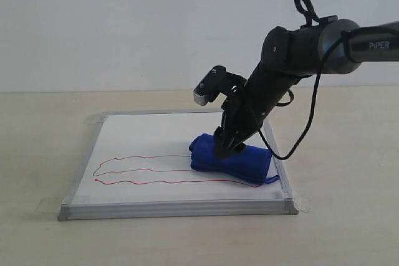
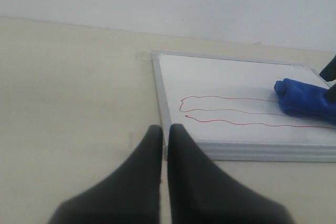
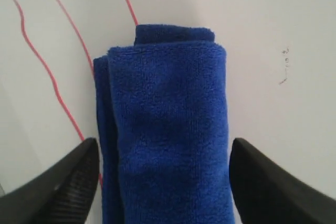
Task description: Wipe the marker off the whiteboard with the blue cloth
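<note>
The whiteboard (image 1: 156,135) lies flat on the table. The marker (image 1: 149,182), a thin red looping squiggle, runs across its near half. The rolled blue cloth (image 1: 240,161) rests on the board's right part, over the right end of the line. My right gripper (image 1: 225,147) is down on the cloth; in the right wrist view it (image 3: 164,150) is open, a finger at each side of the cloth (image 3: 168,129), which looks unsqueezed. My left gripper (image 2: 164,128) is shut and empty, held well above the table and pointing nearly level.
A small dark mark (image 3: 283,80) sits on the board beside the cloth. Clear tape tabs (image 1: 303,204) hold the board's corners to the beige table (image 1: 349,216). A white wall stands behind. A black cable (image 1: 308,123) hangs from the right arm.
</note>
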`<state>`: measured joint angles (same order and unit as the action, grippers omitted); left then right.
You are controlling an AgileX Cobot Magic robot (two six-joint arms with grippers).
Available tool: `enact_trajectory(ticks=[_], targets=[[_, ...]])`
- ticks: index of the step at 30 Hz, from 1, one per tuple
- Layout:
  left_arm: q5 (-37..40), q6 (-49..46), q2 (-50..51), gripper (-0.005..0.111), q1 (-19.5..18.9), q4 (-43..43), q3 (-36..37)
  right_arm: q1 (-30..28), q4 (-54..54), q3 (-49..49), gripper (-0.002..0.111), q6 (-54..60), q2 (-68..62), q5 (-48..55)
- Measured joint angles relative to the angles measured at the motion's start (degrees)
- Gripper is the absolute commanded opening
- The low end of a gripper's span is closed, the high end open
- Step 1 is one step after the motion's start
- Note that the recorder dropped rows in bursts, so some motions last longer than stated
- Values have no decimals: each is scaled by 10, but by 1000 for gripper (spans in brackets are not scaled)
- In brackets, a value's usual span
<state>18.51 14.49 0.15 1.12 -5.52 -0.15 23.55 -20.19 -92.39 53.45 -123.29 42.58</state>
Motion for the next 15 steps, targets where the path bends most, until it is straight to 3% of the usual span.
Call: enact_trajectory(ticks=[6, 15], targets=[[0, 0, 0, 4, 0, 0, 0, 14, -2, 0, 90, 16, -13, -4], [0, 0, 0, 4, 0, 0, 0, 23, 84, 0, 92, -27, -44, -36]])
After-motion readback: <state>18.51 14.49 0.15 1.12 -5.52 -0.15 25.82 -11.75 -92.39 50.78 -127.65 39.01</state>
